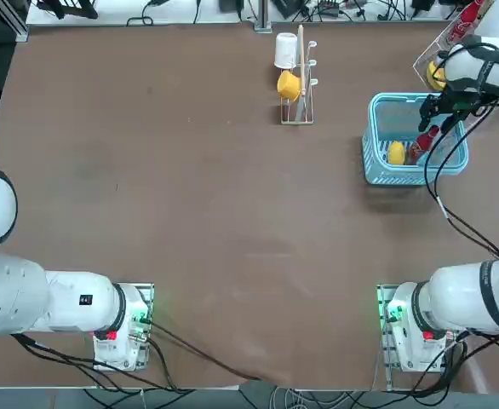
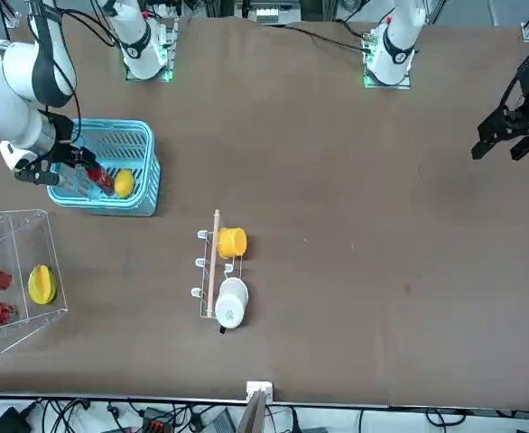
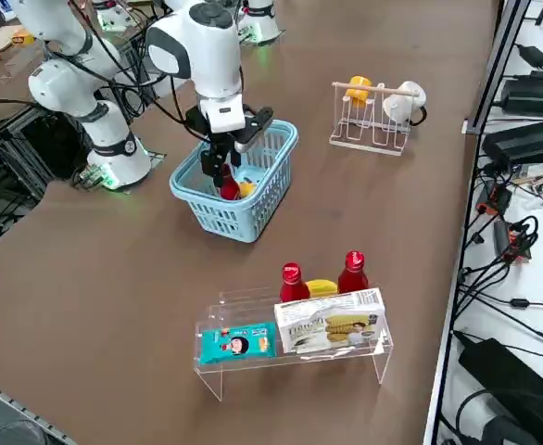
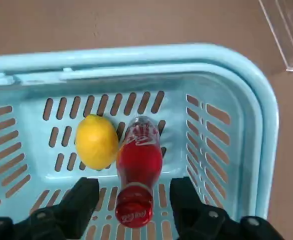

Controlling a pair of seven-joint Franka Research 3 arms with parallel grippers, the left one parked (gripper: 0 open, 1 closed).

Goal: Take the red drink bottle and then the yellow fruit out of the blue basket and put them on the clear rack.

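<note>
Right two-finger gripper (image 4: 134, 202) lowered inside the light blue slotted plastic basket (image 4: 246, 115), jaws apart, one black finger (image 4: 81, 202) on each side of the cap of the slim red plastic drink bottle (image 4: 138, 167), not clamped. Bottle standing on the basket floor, touching the small round yellow fruit (image 4: 96, 141) beside it. Transparent acrylic rack (image 3: 295, 338) standing apart from the basket, already stocked with two red bottles, a yellow fruit and packets.
</note>
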